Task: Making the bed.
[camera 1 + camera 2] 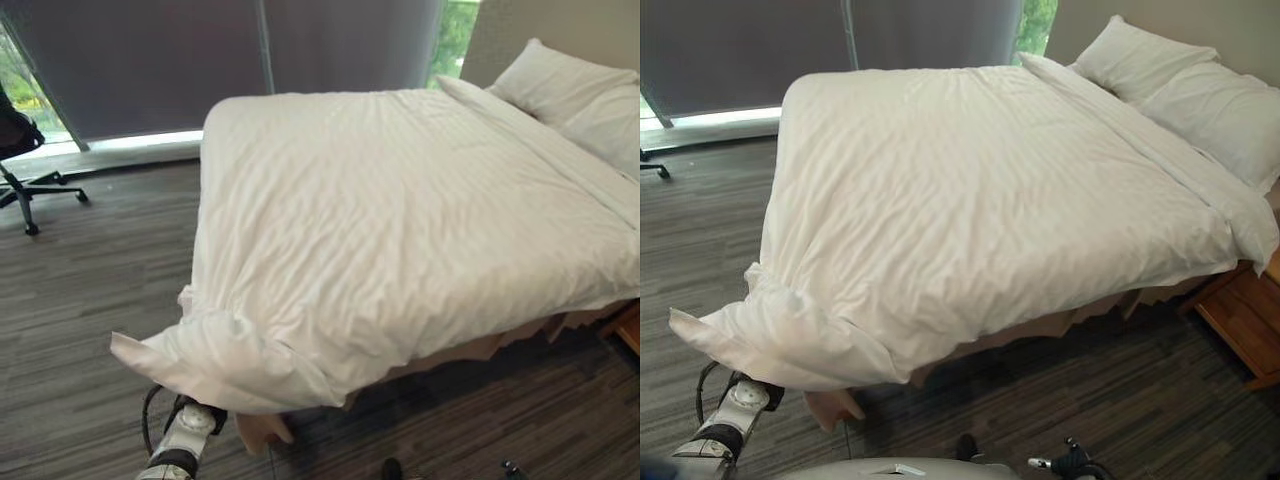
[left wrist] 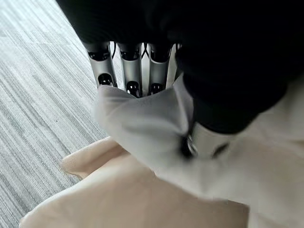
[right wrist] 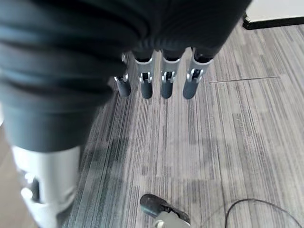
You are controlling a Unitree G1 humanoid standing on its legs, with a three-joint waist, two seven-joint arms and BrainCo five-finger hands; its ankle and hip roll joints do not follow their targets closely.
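Mostly done, by the look of it. White duvet [image 1: 400, 210] spread over most of the bed, reaching from the far edge by the window at frame top to the near side; striped weave, light wrinkles only. Two pillows [image 1: 580, 95] in place at upper right, against the headboard wall. Duvet's top hem lies just below them, fairly straight.

Not done: near foot corner [image 1: 200, 360], lower left of frame. It bunches up, folds over itself, and juts out past the mattress instead of hanging flat. Beige sheet or bed skirt [image 1: 830, 405] shows beneath it and along the near edge toward lower right.

Left robot hand [image 2: 142, 80] is on that corner: wrist view has the fingers curled with white cloth gathered against them, thumb [image 2: 204, 142] pressing the fabric from the other side. So a pinch hold on the duvet corner. In the head views the arm comes up from bottom left, right under the bunched corner.

Right robot hand [image 3: 156, 85] hangs idle over the floor, fingers straight, loosely apart, holding nothing.

Judgement: what's left is prob. pulling the corner out and down so it drapes square w/ the foot edge, then letting go. Near long edge at right looks a bit uneven too; may need a tug.

Surroundings: grey plank floor [image 1: 90, 290], office chair [image 1: 25, 165] at upper left, wooden nightstand [image 1: 1245, 320] at right edge.
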